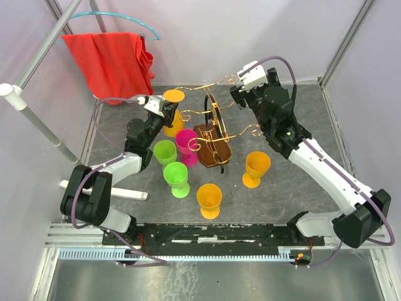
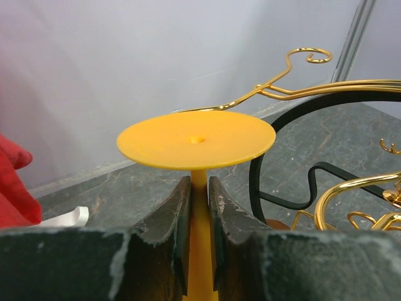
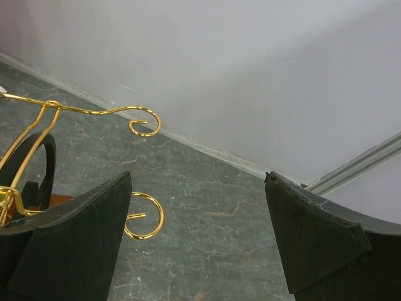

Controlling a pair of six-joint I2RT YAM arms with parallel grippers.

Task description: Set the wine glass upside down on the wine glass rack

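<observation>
Wine glass, orange, is held upside down in my left gripper in the upper middle of the overhead view, with its foot disc on top and its bowl hanging below. The fingers are closed on the thin stem just under the disc. The glass is just left of the wine glass rack. In the left wrist view 1 gold arm with a curled end runs behind the disc, and I cannot tell whether they touch.

My right gripper hovers at the rack's upper right, its pads spread wide with nothing between them.

On the table, 5 more cups stand upright near the rack's base: 2 green cups, 1 pink cup and 2 orange cups. A red cloth hangs at the upper left.
</observation>
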